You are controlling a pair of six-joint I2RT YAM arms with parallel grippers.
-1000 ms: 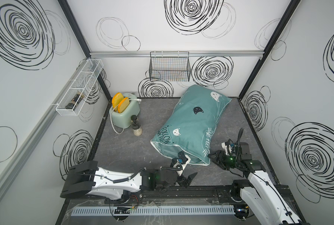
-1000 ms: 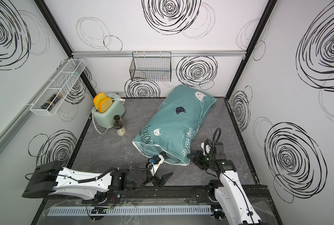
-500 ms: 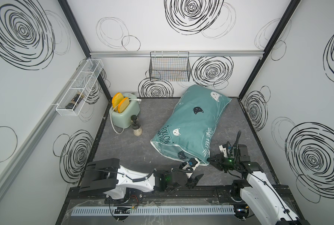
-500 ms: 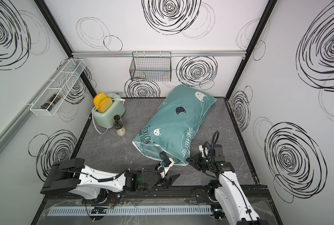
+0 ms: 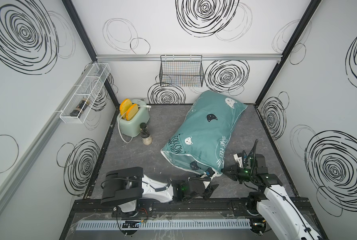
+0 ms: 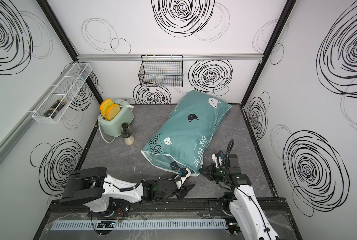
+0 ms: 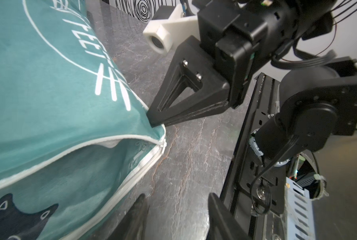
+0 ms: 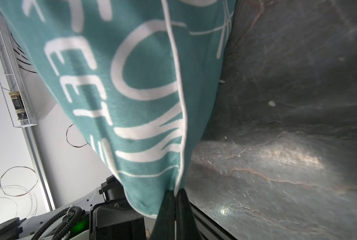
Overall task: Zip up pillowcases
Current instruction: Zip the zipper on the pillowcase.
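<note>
Within the last second the right claw (image 7: 152, 122) had gone from half spread to pressed together, and it pinched the near corner of the pillowcase (image 5: 204, 133); the right wrist view showed teal cloth and white piping caught between its tips. The left claw (image 7: 176, 196) had slid along the near edge toward the right claw and narrowed, yet its jaws stood apart with nothing between them, just beside the seam (image 7: 102, 145). That seam gaped right up to the pinched corner, with teal cloth showing inside. The rest of the pillowcase stretched away from both claws.

With the corner anchored, the cloth could probably be held taut while the left claw went for the slider, which I could not pick out. The zip itself looked not yet drawn.
</note>
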